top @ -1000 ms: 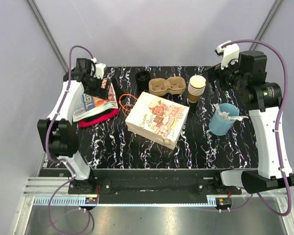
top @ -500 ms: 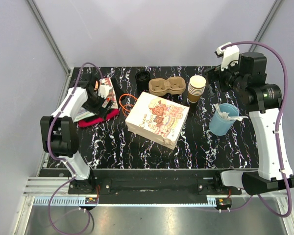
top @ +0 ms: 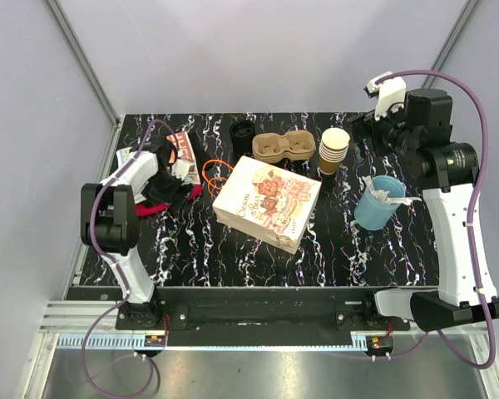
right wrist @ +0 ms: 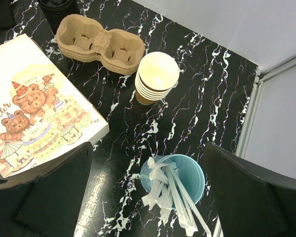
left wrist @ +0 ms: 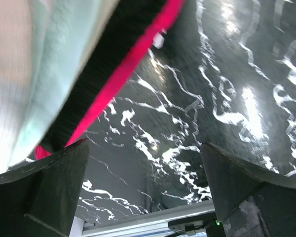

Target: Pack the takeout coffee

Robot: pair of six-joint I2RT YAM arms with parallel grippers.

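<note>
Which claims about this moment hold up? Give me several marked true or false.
1. The takeout coffee stands beside the cup carrier, not in it. True.
2. The right gripper holds the stacked paper cups. False: it is open and empty above the table.
3. The bear-print bag lies flat. True.
4. The blue cup is empty. False: white stirrers stand in it.
5. The left gripper is open by the pink-edged cloth. True.
</note>
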